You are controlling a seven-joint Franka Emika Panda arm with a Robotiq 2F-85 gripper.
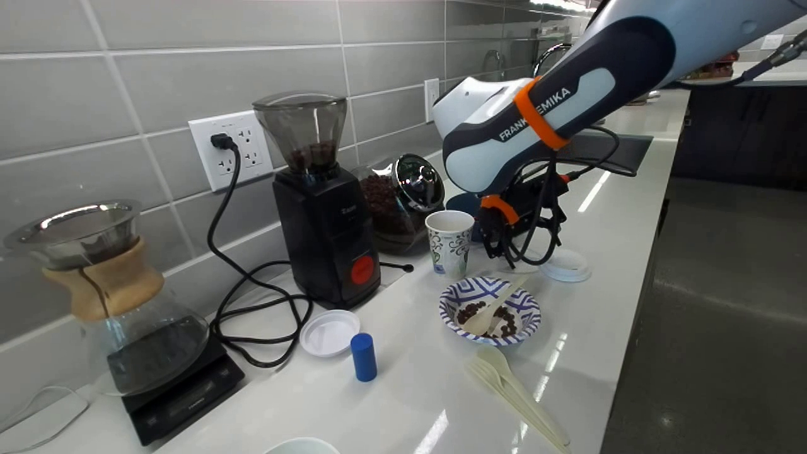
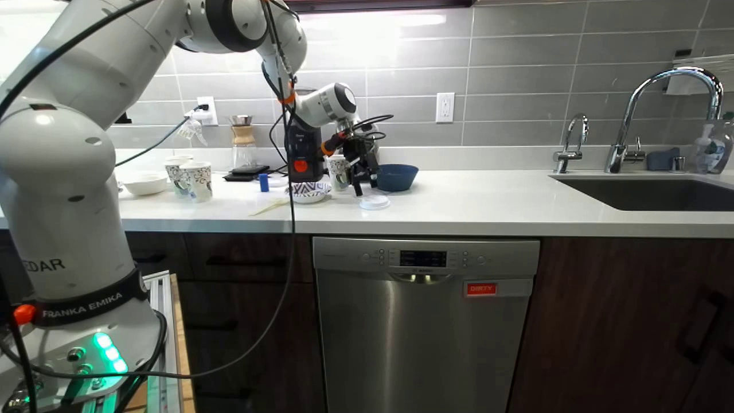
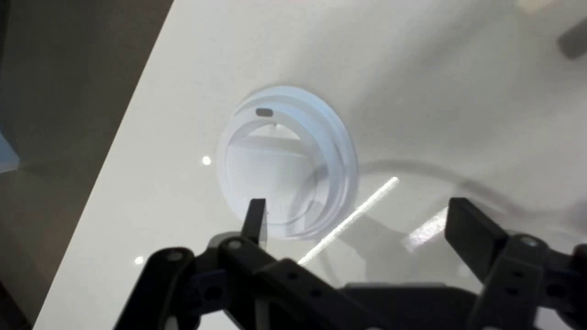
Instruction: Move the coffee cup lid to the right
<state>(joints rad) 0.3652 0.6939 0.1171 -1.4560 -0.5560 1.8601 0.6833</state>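
Note:
The coffee cup lid (image 3: pixel 286 167), whitish with a raised ring and a small sip hole, lies flat on the white counter in the wrist view. In the exterior views the same lid shows below and beside the gripper, as a pale lid (image 1: pixel 566 268) near the counter's front edge and a lid (image 2: pixel 374 202) in front of the blue bowl. My gripper (image 3: pixel 357 204) is open, its fingers wide apart with part of the lid and counter behind the gap. The left finger (image 3: pixel 253 220) overlaps the lid's lower edge in the wrist view; whether they touch cannot be told.
A patterned paper cup (image 1: pixel 449 243) and a blue bowl (image 2: pixel 397 178) stand close to the gripper. Near them sits a blue-and-white bowl (image 1: pixel 526 318) with beans and a spoon. The counter's front edge (image 3: pixel 117 133) runs near the lid. A black grinder (image 1: pixel 325 239) stands by the wall.

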